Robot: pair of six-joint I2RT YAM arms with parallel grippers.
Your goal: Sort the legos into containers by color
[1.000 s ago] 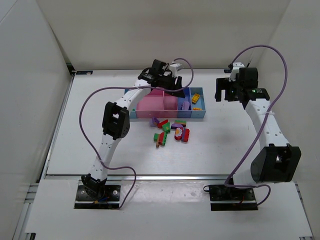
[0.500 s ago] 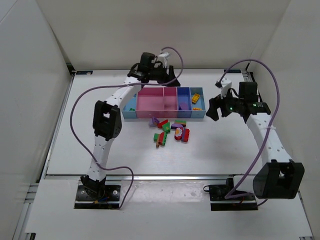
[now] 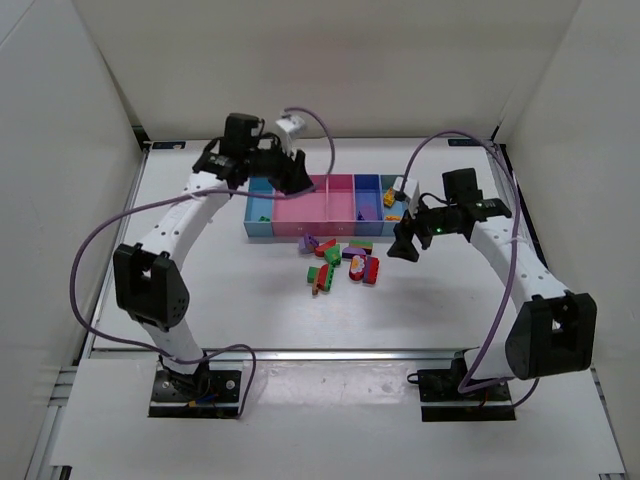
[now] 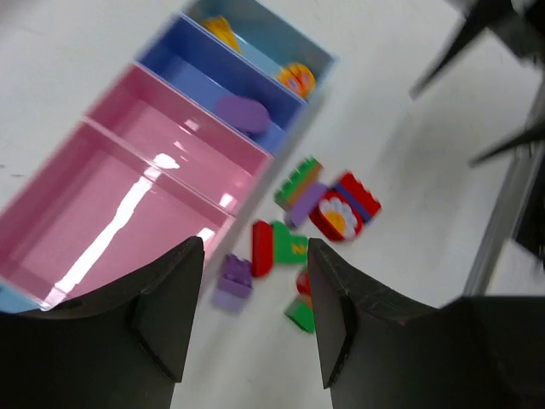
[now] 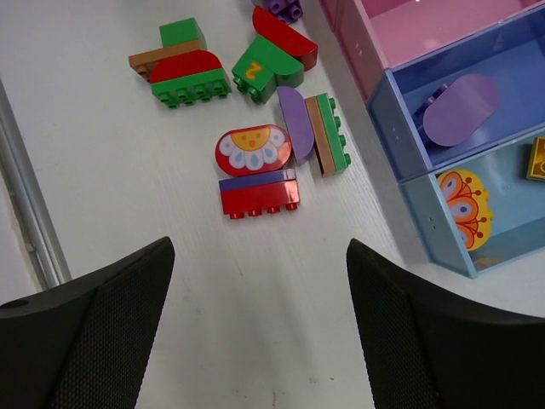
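White table (image 3: 220,290), enclosed by white walls. The containers (image 3: 290,216) stand in a row at mid-table. The loose legos (image 3: 342,262) lie heaped just in front of them, and others lie inside several bins. The left gripper (image 3: 292,172) hangs above the row's left part, well apart from the heap, jaws partly apart, holding nothing. The right gripper (image 3: 405,246) stands just right of the heap, jaws wide, empty.
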